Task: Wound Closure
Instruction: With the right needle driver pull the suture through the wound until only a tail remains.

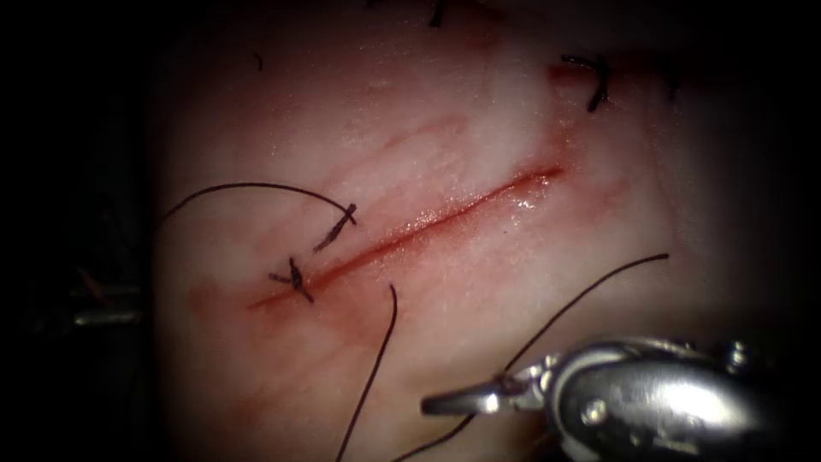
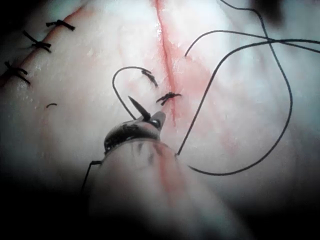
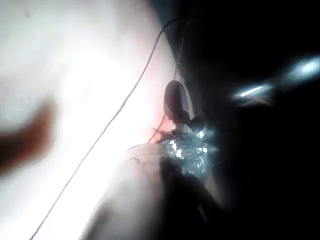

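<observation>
Tissue: pale, across the middle of the endoscope frame
Cut: slants from lower left to upper right, open along most of its length, red fluid glistening at its upper end
Stitch: knotted across the cut's lower-left end, short cut ends standing up
Thread: one dark strand runs from right of the cut down to the lower edge, crossing the base of the right tool's jaws; another arcs from beside the stitch to the far left
Right tool: lower right of the frame, jaws open, one pointing left; whether they pinch the thread cannot be told
Left tool: a thread arc meets its tip; its grip cannot be told
Needle: cannot tell where it lies
</observation>
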